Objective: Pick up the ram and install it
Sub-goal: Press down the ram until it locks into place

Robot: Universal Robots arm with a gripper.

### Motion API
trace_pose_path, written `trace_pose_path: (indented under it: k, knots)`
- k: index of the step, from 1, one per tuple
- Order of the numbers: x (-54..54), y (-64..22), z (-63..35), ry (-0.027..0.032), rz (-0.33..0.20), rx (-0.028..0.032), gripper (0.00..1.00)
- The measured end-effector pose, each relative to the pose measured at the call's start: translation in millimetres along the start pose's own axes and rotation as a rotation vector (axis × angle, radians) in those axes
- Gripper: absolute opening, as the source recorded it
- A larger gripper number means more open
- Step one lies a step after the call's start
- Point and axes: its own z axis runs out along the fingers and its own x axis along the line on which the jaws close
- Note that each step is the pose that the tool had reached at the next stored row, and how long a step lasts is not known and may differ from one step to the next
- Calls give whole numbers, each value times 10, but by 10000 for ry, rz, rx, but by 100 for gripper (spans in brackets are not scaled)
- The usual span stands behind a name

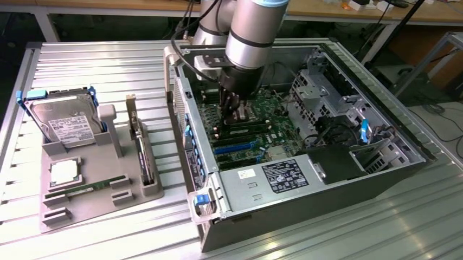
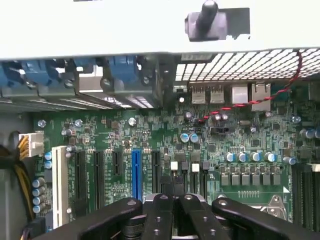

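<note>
Open computer case (image 1: 304, 162) on slatted metal counter (image 1: 94, 65), arm reaching inside; pincer (image 1: 235, 111) low over the motherboard (image 2: 200, 145), fingers together with nothing seen between them. Ram (image 1: 145, 157) stands on edge in the grey holder tray (image 1: 94, 200) at the exterior view's left, beside the hard drive (image 1: 65, 122), long axis running left to right across the view. Judged light, stiff, thin and fragile: take it by the long flat faces mid-length, off the contact edge.
</note>
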Motion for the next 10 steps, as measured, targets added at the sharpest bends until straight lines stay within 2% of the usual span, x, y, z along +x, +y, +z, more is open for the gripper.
trace_pose_path:
  k: [5,7,8,9,10]
  knots:
    - [-6,-39,119,7,3,-5,11]
    - [-7,-57,135,16,3,-9,11]
    - [2,-168,23,-14,0,-2,11]
    - [7,-271,-40,-10,0,-4,11]
    - [5,-343,-46,-12,1,-4,11]
